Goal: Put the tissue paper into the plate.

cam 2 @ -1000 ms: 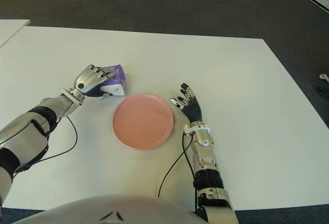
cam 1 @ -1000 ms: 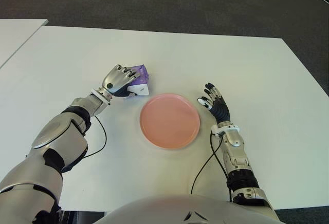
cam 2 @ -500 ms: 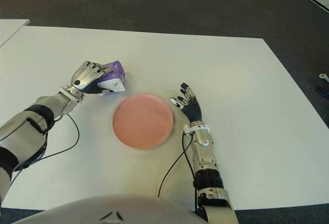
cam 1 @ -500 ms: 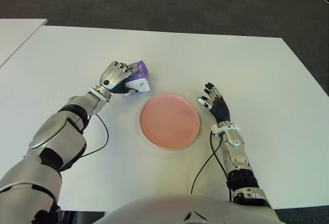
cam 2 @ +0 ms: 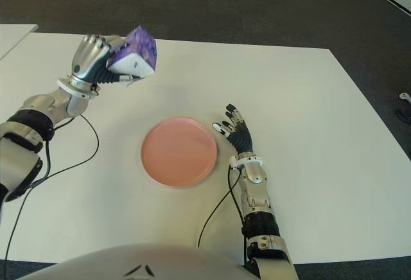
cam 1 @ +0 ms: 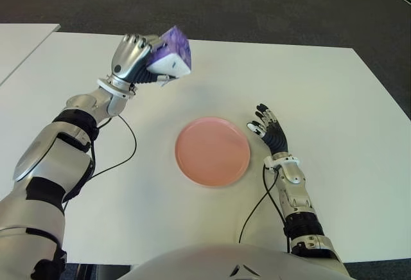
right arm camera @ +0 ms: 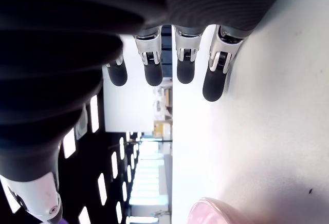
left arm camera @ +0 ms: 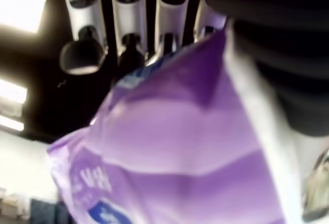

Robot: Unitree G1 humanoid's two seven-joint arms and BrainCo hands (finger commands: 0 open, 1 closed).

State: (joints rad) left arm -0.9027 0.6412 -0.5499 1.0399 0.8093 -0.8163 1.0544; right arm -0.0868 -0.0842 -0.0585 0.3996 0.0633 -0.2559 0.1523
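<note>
A purple and white tissue paper pack (cam 1: 169,58) is held in the air by my left hand (cam 1: 136,58), whose fingers are curled round it, above the back left of the white table (cam 1: 308,81). The pack (left arm camera: 175,147) fills the left wrist view, with fingers (left arm camera: 149,23) wrapped over it. The pink plate (cam 1: 212,150) lies at the table's middle, to the front right of the raised pack. My right hand (cam 1: 269,130) shows just right of the plate, its fingers (right arm camera: 185,59) spread and holding nothing.
A black cable (cam 1: 122,158) trails from my left arm over the table left of the plate. Another cable (cam 1: 255,206) runs beside my right forearm. A second white table (cam 1: 19,42) stands at the far left. Dark carpet (cam 1: 257,4) lies beyond the far edge.
My left hand has lifted the tissue pack off the table and carried it up and toward the far edge. The plate and right hand have not moved.
</note>
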